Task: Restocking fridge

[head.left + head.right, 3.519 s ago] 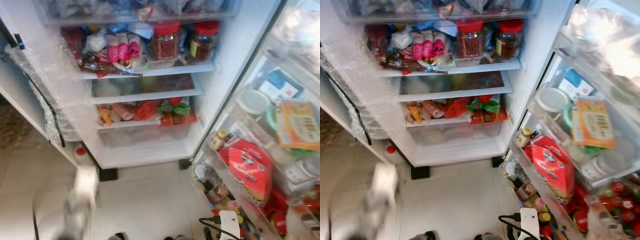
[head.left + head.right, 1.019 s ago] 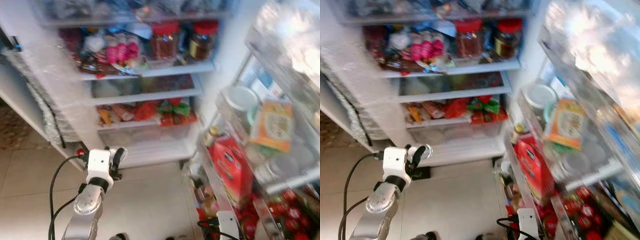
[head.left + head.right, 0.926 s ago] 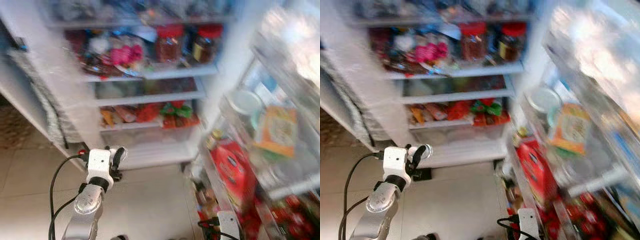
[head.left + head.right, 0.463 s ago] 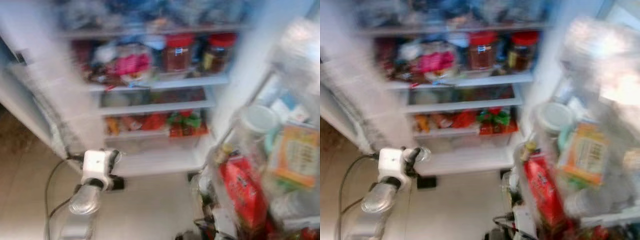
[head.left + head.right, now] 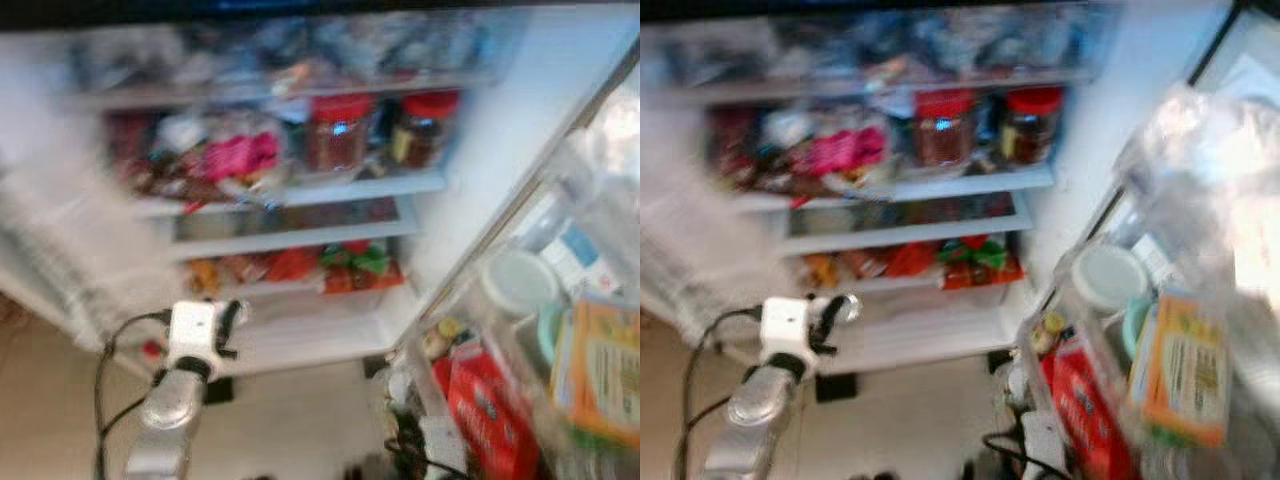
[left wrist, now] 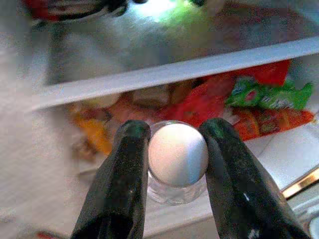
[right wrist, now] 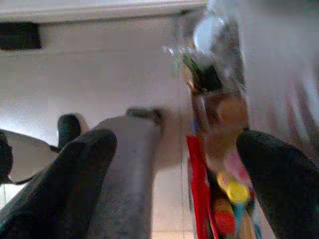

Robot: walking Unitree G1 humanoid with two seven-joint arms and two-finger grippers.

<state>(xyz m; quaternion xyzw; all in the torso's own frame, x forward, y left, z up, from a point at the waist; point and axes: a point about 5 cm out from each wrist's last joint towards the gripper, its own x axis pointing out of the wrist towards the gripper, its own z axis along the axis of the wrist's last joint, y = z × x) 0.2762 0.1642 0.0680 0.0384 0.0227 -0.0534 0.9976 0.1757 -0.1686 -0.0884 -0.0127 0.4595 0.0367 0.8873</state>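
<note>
I had a small clear bottle with a white cap [image 6: 177, 160] pinched between the two black fingers [image 6: 122, 184] of my left gripper [image 5: 228, 322], held out in front of the open fridge [image 5: 470, 170] at about the height of its lowest shelves. Just beyond it lay a shelf of red, orange and green snack packets [image 6: 259, 92]; higher up stood two red-lidded jars [image 5: 340, 132]. My right gripper [image 7: 174, 169] hung low beside the door bins, fingers spread wide with nothing between them, looking down at floor and bin contents. As I judged it, the grip sat on the sides of the clear body, but the bottle could still slip or swing loose if I bumped a shelf edge, and the shelves were crowded enough to topple something. The red carton [image 5: 490, 415] and orange packet [image 5: 600, 375] in the door carried print, too blurred to read.
</note>
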